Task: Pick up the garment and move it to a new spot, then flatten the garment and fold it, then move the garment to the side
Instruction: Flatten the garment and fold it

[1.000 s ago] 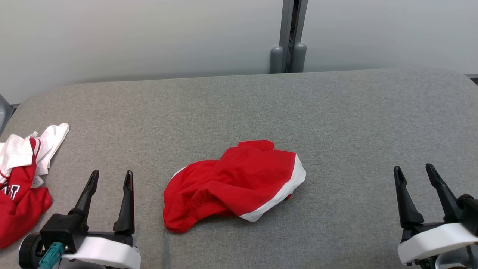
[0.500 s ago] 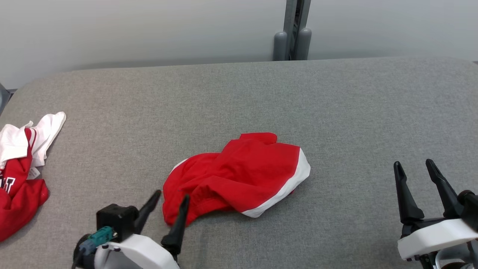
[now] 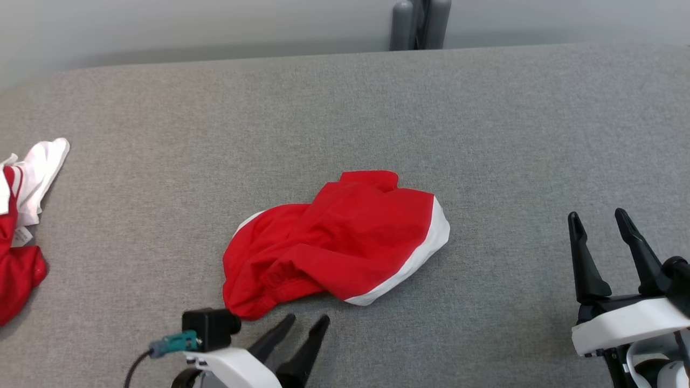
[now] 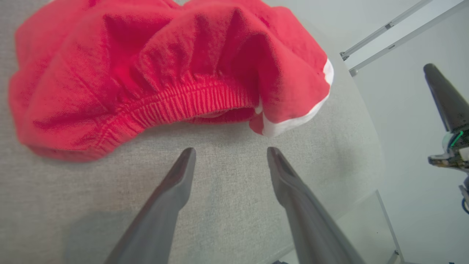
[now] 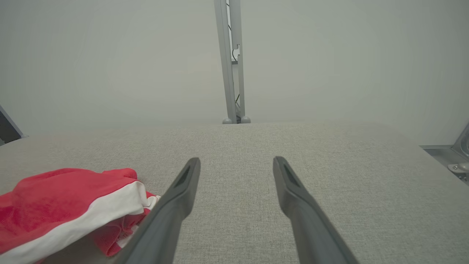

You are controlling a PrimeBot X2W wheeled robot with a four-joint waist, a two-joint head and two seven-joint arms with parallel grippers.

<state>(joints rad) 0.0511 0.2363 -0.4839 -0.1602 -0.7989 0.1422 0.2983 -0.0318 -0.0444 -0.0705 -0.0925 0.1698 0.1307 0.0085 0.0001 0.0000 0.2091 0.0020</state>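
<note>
- Left gripper (image 3: pixel 310 319): jaws apart, empty, just short of the shorts (image 3: pixel 345 242), crumpled midway along the table (image 3: pixel 512 134), toward its near edge.
- Ease forward, straddle the waistband (image 4: pixel 183 106), pinch deep.
- Right gripper (image 3: pixel 596 214): apart, idle near the right edge.

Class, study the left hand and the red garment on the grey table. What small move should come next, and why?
Probably ease the left hand forward until its open fingers straddle the elastic waistband of the garment. The fingers stand apart, just short of the garment, holding nothing, and the waistband lies straight ahead.
</note>
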